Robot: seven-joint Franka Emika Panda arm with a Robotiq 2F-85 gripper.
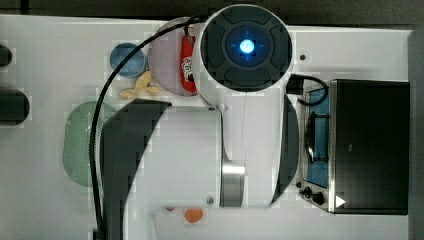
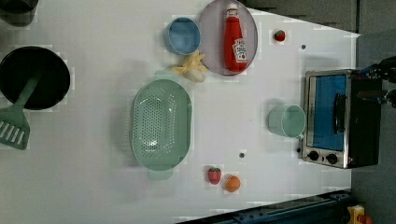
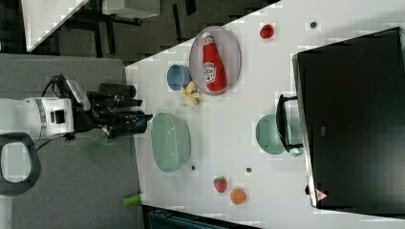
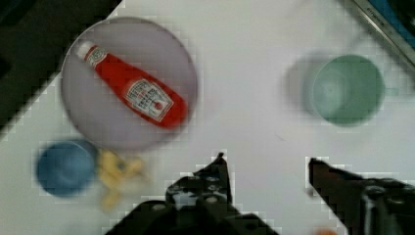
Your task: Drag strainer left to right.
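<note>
The gripper hangs above the tabletop, jaws parted wide and holding nothing. The strainer sits untouched between the black pan and the mint mug, below the banana in the left view. A good drag likely means hooking one finger inside the rim, then pushing low and steadily, steering clear of the strawberry and mug.

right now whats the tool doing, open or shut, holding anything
Tool: open, holding nothing; bare table shows between its fingers, and the strainer sits untouched.
</note>
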